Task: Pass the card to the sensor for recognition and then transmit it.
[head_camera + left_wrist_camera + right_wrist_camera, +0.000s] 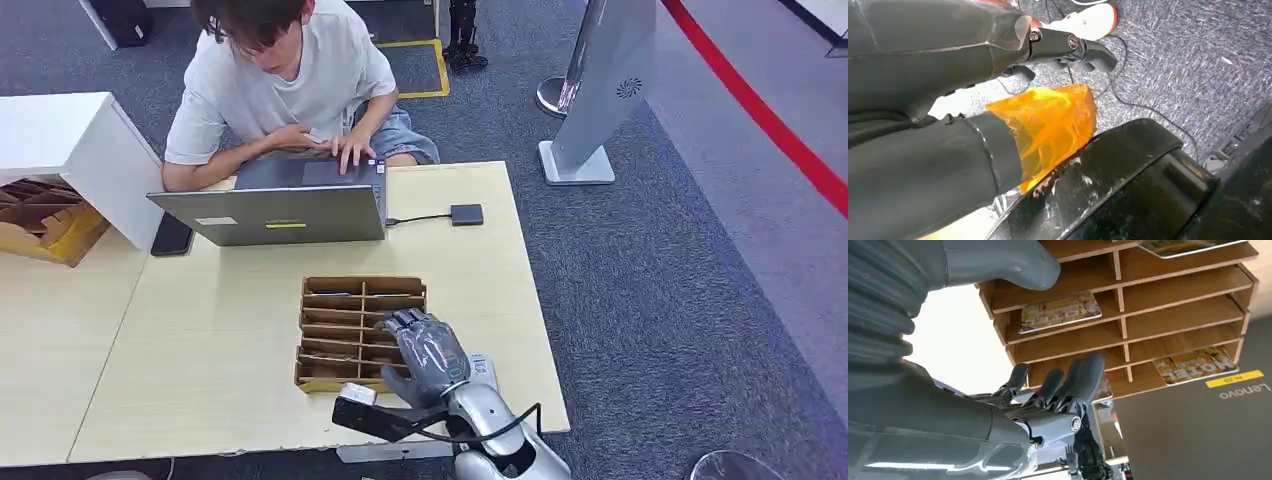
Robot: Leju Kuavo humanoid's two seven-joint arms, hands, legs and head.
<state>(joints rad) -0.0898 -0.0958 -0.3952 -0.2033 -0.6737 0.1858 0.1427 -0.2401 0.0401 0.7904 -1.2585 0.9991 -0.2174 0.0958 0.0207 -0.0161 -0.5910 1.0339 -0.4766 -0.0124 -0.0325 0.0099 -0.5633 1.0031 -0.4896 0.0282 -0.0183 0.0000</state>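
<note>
Behind wooden card rack [345,330], laptop [285,205] fronts seated person [285,85].

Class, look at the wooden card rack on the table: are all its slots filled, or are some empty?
Partly filled. The right wrist view shows cards in a few rack slots, others bare wood.

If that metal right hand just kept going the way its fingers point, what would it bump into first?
Probably the wooden card rack: the right hand hovers at its near right edge, fingers aimed over the slots. Beyond stands the laptop. Height above the rack is unclear.
</note>
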